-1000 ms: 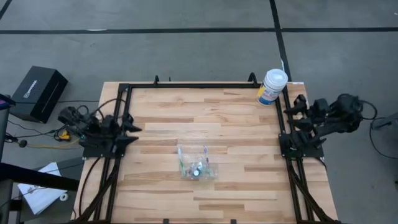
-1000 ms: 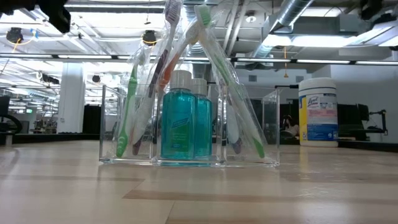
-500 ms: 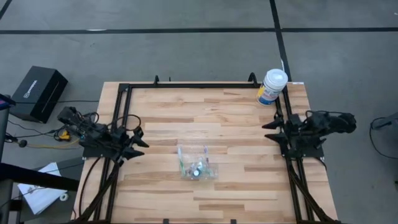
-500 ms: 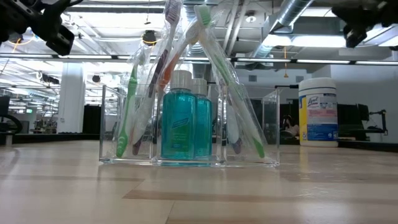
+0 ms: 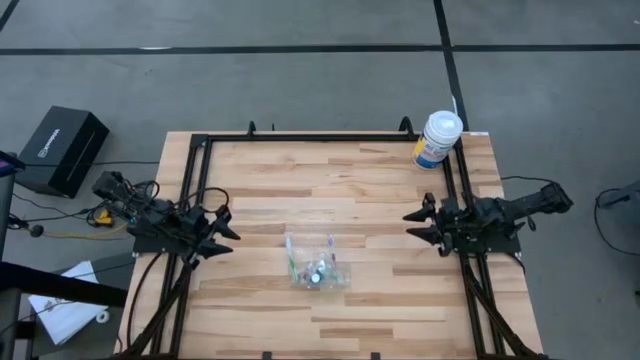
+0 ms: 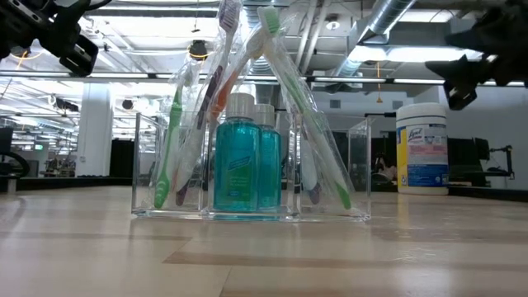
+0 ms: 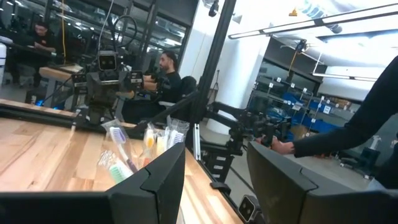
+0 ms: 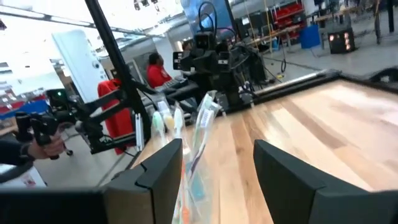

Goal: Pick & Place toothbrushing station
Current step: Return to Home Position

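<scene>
Toothbrushes (image 6: 174,140) and two teal bottles (image 6: 239,173) in clear container (image 6: 357,153)

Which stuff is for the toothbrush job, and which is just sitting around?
For the job: clear organizer, toothbrushes standing in it, two teal bottles inside it, left end effector and right end effector, both open, at the table edges.
Just lying about: white wipes tub at a table corner, black box off the table.

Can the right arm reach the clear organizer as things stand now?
Probably yes: the right gripper is open and empty, and only bare tabletop lies between it and the clear organizer; the white tub stands aside at the corner.
</scene>
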Controlling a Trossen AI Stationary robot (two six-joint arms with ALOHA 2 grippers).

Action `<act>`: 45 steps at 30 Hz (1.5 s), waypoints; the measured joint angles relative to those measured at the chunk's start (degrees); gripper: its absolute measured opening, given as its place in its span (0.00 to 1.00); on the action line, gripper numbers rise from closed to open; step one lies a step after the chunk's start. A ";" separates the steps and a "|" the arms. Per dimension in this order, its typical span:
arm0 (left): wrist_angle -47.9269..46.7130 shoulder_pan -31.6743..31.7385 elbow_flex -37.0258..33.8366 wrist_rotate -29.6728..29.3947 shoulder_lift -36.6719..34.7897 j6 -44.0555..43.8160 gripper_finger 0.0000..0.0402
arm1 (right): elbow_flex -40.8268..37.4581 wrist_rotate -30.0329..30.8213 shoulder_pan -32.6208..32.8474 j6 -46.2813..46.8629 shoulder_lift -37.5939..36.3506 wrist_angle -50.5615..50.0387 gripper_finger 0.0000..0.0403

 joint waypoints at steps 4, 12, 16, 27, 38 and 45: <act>-0.09 0.00 0.00 -0.02 0.00 0.08 0.42 | 0.02 -0.19 0.03 -0.08 0.40 -0.56 0.47; -0.33 0.00 0.00 -0.32 0.13 1.58 0.42 | 0.01 -4.92 0.05 -4.41 1.05 -1.31 0.47; -0.52 -0.01 0.00 0.73 1.66 0.27 0.42 | 0.00 -6.30 0.07 -5.07 1.18 -1.47 0.47; -0.12 -0.01 -0.02 0.98 6.30 -0.04 0.42 | -0.02 -6.10 0.07 -5.07 1.20 -1.47 0.47; 0.06 -0.17 -0.02 0.98 3.40 0.05 0.42 | -0.04 -6.06 0.07 -5.07 1.21 -1.47 0.47; 1.89 -0.13 -0.04 0.94 -2.42 0.07 0.42 | -0.04 -6.03 0.04 -5.07 0.69 -1.47 0.47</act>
